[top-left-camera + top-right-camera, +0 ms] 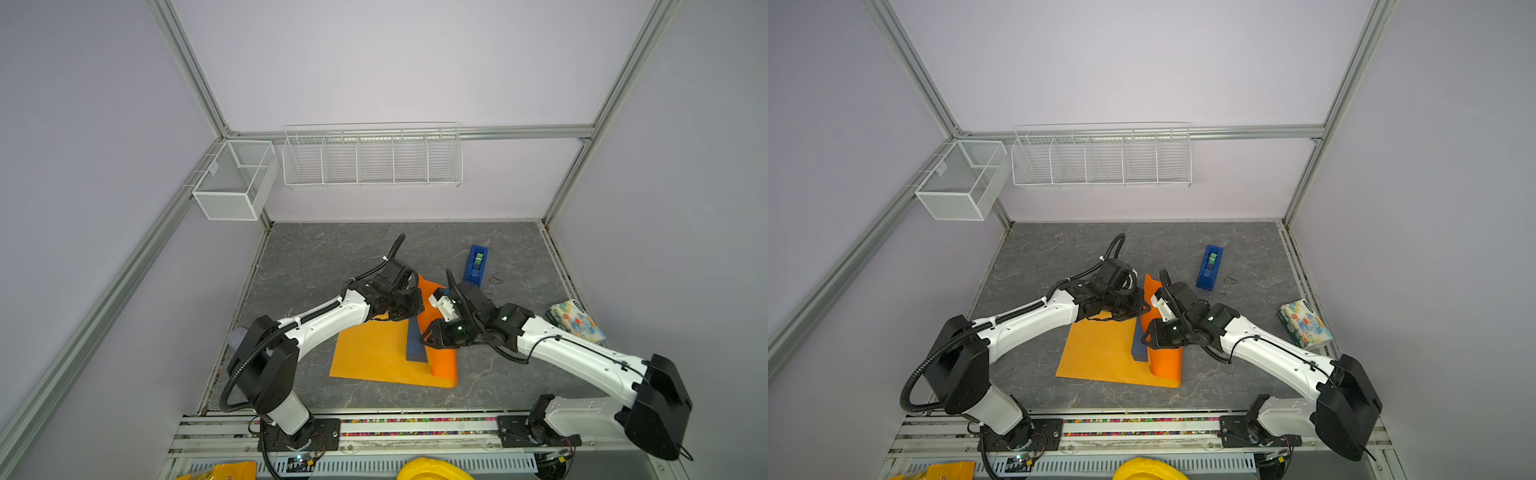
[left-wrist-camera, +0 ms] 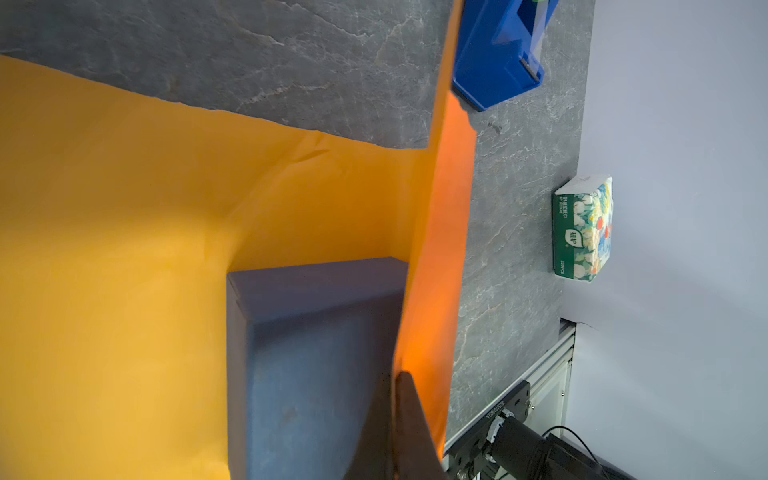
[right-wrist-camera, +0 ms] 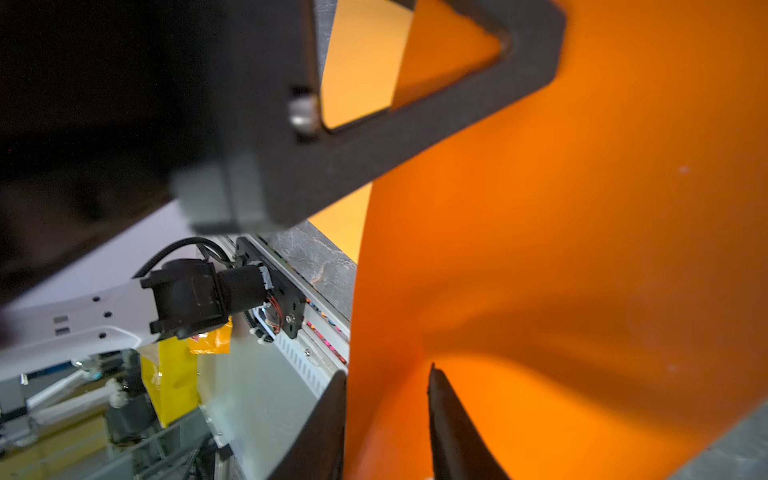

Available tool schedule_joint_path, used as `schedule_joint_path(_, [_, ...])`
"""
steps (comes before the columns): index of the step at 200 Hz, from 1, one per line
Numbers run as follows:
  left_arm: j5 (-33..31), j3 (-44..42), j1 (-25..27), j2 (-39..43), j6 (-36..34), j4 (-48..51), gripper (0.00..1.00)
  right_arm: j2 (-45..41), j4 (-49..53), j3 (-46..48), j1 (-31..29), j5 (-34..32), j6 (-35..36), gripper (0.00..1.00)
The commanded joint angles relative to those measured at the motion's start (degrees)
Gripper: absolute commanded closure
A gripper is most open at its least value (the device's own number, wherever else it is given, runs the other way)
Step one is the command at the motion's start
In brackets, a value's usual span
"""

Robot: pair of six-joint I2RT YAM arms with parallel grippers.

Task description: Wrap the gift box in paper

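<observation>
Paper point(image 1: 370, 353) flat on mid-bench point(image 1: 332, 257), nearer the front. Gift box point(image 1: 415, 347) on the paper, toward its right side; sheet's right part turned up, standing along the box's right side. Left gripper point(image 1: 417, 310) at the flap's far end, from the left; right gripper point(image 1: 426, 337) at it from the right, nearer the front. Tape dispenser point(image 1: 476, 264) behind-right of the paper. Packet point(image 1: 575, 321) at bench's right edge. Wire rack point(image 1: 372, 160) on back wall, mesh basket point(image 1: 235, 183) left of it.

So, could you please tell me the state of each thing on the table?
paper: left part flat, right side lifted upright beside the box
gift box: on the paper, uncovered
left tool: shut on the paper's raised edge
right tool: open around that edge
tape dispenser: standing apart, untouched
tissue pack: lying near the right wall
</observation>
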State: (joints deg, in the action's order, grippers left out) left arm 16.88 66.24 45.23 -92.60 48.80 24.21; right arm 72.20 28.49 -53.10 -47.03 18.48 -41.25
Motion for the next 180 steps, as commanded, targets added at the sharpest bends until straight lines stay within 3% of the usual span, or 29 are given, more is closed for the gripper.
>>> schedule_joint_path(1, [0.0,-0.7,-1.0,1.7,-1.8,1.4,1.0,-4.3,4.8,-1.3,2.3,-2.8,1.1,0.55])
schedule_joint_path(35, [0.2,-0.5,-2.0,1.7,-4.1,3.6,1.0,-6.4,6.2,0.5,6.8,-3.1,0.6,0.52])
schedule_joint_path(125, [-0.6,-1.1,-3.3,-2.0,-8.3,5.7,0.99,6.2,-1.3,1.0,6.8,4.9,0.7,0.66])
schedule_joint_path(151, [-1.9,-1.8,-3.7,-1.6,-8.7,6.4,0.91,8.5,1.3,0.8,6.9,2.8,1.5,0.68])
schedule_joint_path(180, [-3.4,-2.5,-6.1,1.3,-10.4,8.5,0.71,10.4,2.0,1.5,6.9,2.0,2.1,0.7])
